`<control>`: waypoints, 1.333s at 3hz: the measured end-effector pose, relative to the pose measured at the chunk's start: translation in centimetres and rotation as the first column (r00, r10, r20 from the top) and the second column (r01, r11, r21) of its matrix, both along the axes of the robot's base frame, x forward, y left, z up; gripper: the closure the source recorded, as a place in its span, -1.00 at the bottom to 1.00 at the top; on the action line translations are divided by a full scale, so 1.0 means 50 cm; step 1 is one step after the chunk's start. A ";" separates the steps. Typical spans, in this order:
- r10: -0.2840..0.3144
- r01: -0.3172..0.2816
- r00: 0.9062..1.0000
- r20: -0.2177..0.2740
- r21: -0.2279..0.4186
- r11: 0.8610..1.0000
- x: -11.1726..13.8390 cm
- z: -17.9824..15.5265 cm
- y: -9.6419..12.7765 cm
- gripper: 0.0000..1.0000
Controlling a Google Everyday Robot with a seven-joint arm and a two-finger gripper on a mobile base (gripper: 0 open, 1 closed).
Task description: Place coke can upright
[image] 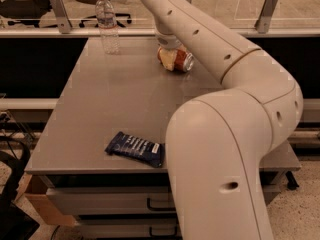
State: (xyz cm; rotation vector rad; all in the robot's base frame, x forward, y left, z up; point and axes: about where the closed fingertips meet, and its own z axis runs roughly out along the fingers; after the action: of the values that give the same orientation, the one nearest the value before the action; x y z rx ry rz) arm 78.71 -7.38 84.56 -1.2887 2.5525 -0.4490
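Note:
The coke can (185, 62) lies on its side at the far middle of the grey table (110, 99), its silver end facing right. My gripper (172, 58) comes down from above onto the can at the table surface, one pale finger (169, 59) across the can's front. It looks shut on the can. My arm (220, 44) runs from the upper middle down the right side and hides the table's right part.
A clear plastic water bottle (107, 24) stands upright at the table's far left. A dark blue snack packet (136, 148) lies flat near the front edge. A glass rail with metal posts (56, 4) runs behind the table. Drawers sit below the front edge.

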 end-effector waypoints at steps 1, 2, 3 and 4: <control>0.003 -0.003 1.000 0.001 0.004 1.000 0.002 -0.002 0.003 1.00; 0.005 -0.008 0.999 0.043 0.069 0.998 0.007 0.030 -0.010 1.00; -0.009 -0.007 0.996 0.092 0.181 0.983 0.002 0.078 -0.036 1.00; -0.021 -0.021 0.992 0.125 0.329 0.944 -0.004 0.110 -0.062 1.00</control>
State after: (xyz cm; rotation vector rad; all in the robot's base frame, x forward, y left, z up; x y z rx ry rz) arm 78.49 -10.46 90.04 -1.1012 2.3924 -0.0903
